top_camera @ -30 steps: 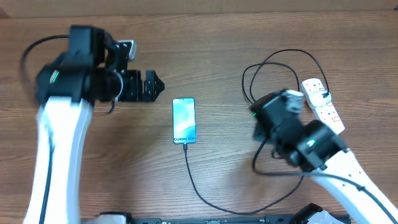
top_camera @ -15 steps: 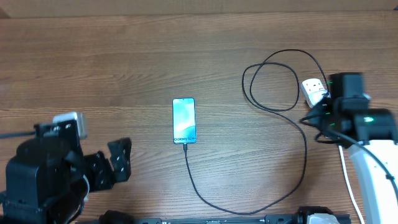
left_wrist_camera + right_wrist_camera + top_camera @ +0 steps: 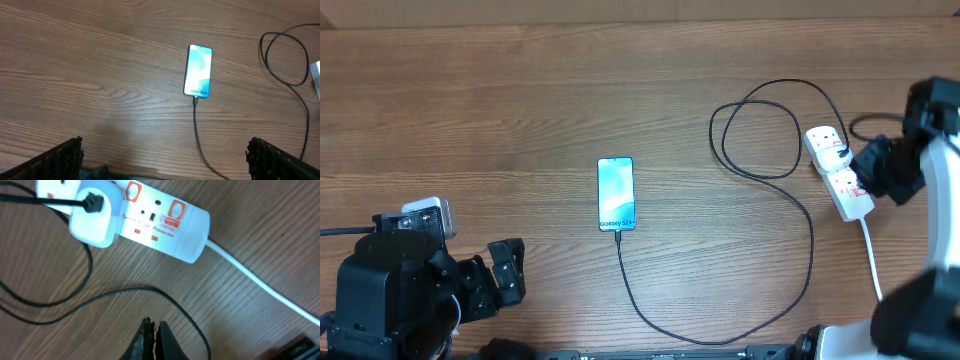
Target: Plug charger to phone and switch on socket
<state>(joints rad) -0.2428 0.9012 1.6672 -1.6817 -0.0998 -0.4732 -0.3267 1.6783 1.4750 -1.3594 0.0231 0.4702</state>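
The phone (image 3: 616, 194) lies face up mid-table with its screen lit, also seen in the left wrist view as the phone (image 3: 199, 70). The charger (image 3: 809, 250) runs as a thin black cable from the phone's lower end, loops right and reaches a white adapter (image 3: 95, 215) seated in the socket (image 3: 840, 172). The socket (image 3: 160, 220) has red switches. My right gripper (image 3: 865, 170) hovers by the socket's cord end; the wrist view shows this gripper (image 3: 154, 330) shut, empty and apart from the socket. My left gripper (image 3: 506, 273) is open at the near-left corner, its fingers (image 3: 60, 160) wide.
The socket's thick white cord (image 3: 260, 285) trails toward the table's near right edge. A loop of the black cable (image 3: 756, 130) lies left of the socket. The table's front edge (image 3: 150, 172) is just under the left gripper.
The left arm drew back from the far left to the near-left corner. The right arm swung from mid-right out to the socket, and its jaws closed.
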